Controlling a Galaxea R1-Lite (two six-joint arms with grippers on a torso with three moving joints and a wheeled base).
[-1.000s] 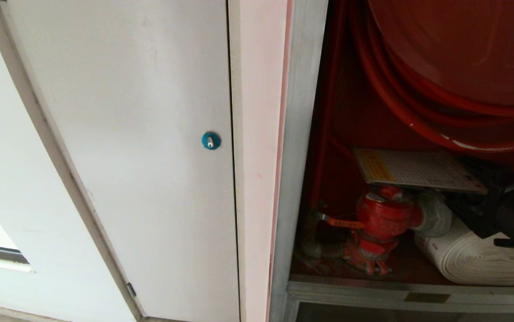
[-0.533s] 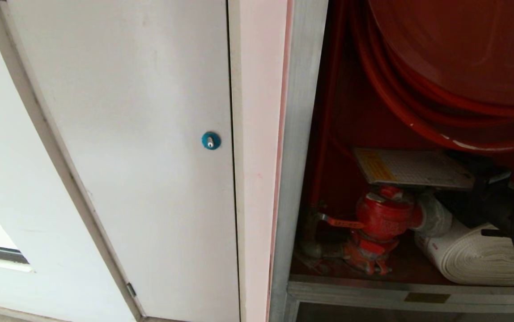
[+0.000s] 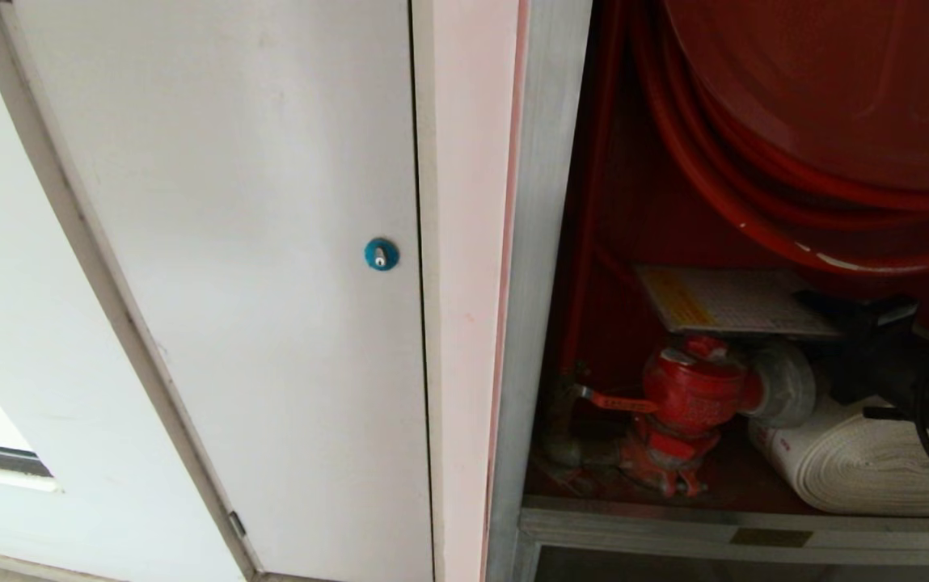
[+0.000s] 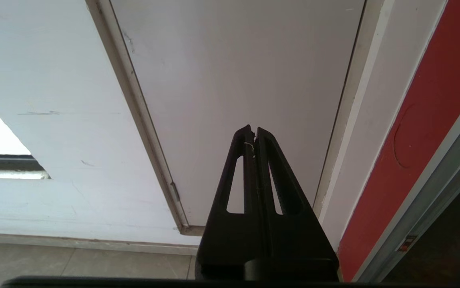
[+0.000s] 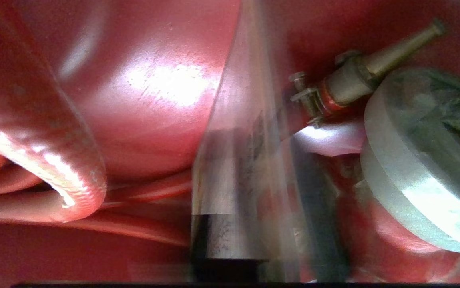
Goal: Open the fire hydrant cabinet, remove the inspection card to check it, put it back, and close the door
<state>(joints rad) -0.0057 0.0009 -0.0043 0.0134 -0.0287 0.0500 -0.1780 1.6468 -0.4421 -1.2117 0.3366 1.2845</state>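
I am looking into the open fire hydrant cabinet (image 3: 541, 267), its silver frame beside a white door (image 3: 254, 242) with a blue round lock (image 3: 381, 254). Inside the red interior, the inspection card (image 3: 727, 301) lies nearly flat above the red hydrant valve (image 3: 694, 396), under the coiled red hose (image 3: 723, 186). My right hand (image 3: 856, 319) – dark, reaching in from the cabinet's right side – sits at the card's right end; its fingers look narrowed around that edge, but blur keeps me from telling whether they grip it. A rolled white hose (image 3: 860, 465) rests on the cabinet floor. My left hand (image 4: 254, 138) is parked outside, fingers pressed together, facing the white door.
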